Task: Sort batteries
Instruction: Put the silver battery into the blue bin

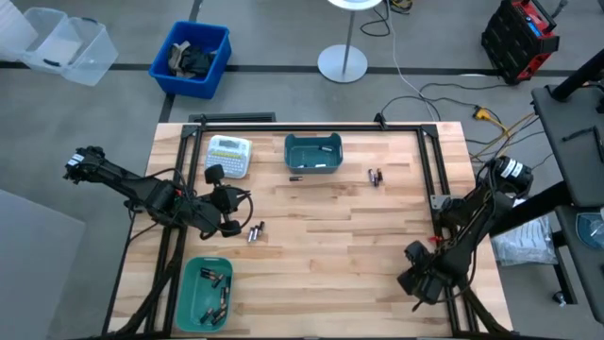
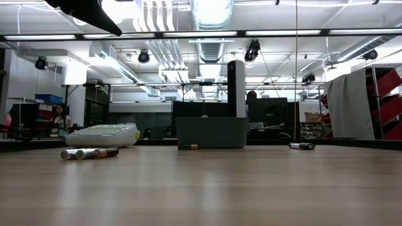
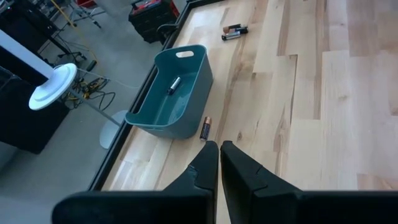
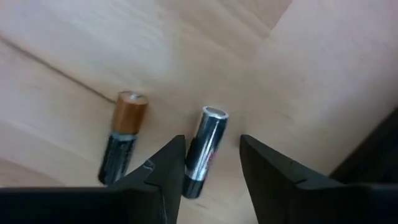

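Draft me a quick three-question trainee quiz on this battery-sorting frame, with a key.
1. True or false: the far teal bin is empty.
2. The right gripper is: A) shut on a battery; B) open, straddling a silvery battery on the table; C) open over a bin.
3. Fill in: in the high view, the white device to the left of the far teal bin is a ____.
Key: 1 false, a battery lies inside it; 2 B; 3 label maker.
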`<act>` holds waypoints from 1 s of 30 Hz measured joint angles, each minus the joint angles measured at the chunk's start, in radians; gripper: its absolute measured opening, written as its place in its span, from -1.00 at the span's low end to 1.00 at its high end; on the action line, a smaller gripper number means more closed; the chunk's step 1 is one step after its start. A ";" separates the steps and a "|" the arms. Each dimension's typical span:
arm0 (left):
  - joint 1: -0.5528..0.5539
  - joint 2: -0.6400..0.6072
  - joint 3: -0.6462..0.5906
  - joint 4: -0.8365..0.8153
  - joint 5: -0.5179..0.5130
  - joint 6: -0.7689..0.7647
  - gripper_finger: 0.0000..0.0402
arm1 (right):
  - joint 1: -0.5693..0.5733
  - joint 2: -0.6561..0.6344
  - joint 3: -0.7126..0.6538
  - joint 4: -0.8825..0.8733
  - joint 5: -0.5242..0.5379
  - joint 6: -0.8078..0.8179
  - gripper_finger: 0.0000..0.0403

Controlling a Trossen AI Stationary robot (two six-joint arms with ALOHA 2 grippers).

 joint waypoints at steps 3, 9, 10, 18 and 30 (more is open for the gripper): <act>0.000 0.000 0.000 0.000 0.000 0.000 -1.00 | 0.000 -0.002 -0.012 0.004 0.001 -0.004 -0.34; 0.000 0.000 0.000 0.000 0.000 0.000 -1.00 | 0.000 -0.004 -0.036 0.016 0.019 -0.017 -0.46; 0.000 0.000 0.000 0.000 0.000 0.000 -1.00 | 0.000 -0.004 -0.041 0.018 0.020 -0.016 -0.49; 0.000 0.000 0.000 -0.001 0.000 0.000 -1.00 | 0.000 -0.003 -0.069 0.021 0.025 0.003 -0.79; 0.000 0.000 0.000 0.027 0.000 0.016 -1.00 | -0.012 -0.089 0.045 -0.226 0.112 0.074 -0.81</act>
